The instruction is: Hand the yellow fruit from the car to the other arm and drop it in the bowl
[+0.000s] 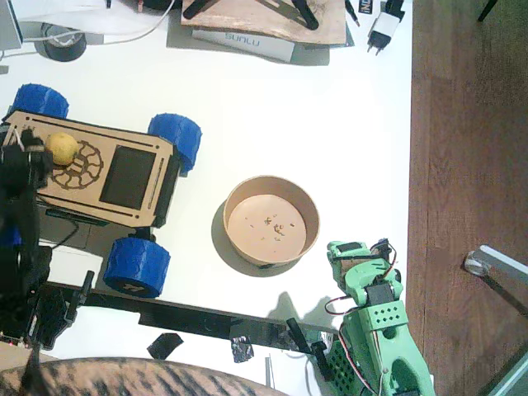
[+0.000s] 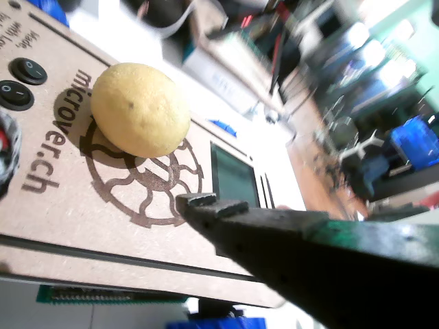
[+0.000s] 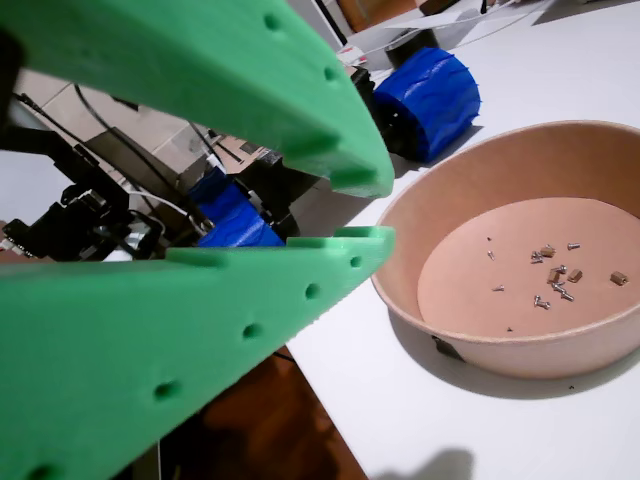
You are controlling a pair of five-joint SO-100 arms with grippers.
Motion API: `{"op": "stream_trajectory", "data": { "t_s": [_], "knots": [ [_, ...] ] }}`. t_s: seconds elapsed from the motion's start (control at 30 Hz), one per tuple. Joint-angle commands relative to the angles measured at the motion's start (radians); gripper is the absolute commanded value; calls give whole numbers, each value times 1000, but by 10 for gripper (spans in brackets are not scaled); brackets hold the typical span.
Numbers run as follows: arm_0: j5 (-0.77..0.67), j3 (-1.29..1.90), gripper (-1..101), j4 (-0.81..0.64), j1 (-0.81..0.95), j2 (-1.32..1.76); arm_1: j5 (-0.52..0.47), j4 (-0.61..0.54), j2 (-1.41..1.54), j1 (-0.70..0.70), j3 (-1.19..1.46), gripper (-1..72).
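sitting on the car's (image 1: 91, 169) wooden deck, the yellow fruit (image 1: 62, 148) rests on the rim of the black gear emblem (image 1: 78, 167), at about ten o'clock from the emblem's centre and nine o'clock from the dark rectangular panel (image 1: 128, 176). the black left arm's gripper (image 1: 21, 161) sits just beside the fruit at the car's left end; in a wrist view one dark finger (image 2: 212, 205) points toward the fruit (image 2: 140, 110) without touching it, and i cannot tell how its jaws stand. the paper bowl (image 1: 309, 210) stands on the white table (image 1: 272, 107) at three o'clock from the car, well apart from the fruit, holding only small specks. the other arm (image 1: 375, 330) is at five o'clock from the bowl; its green gripper (image 3: 365, 210) has its jaws slightly apart and empty, near the bowl's (image 3: 420, 300) wall.
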Motion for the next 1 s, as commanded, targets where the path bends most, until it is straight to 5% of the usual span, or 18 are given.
{"op": "stream_trajectory", "data": {
  "t_s": [0.0, 0.27, 0.97],
  "knots": [
    [11, -156, 430, 41, -3, -38, -12, -26, 5, -3, -3, 0],
    [9, -285, 454, 8, -2, -356, -12, -26, 5, -3, -3, 0],
    [8, -302, 448, -74, 8, -554, -12, -26, 5, -3, -3, 0]
  ]
}}
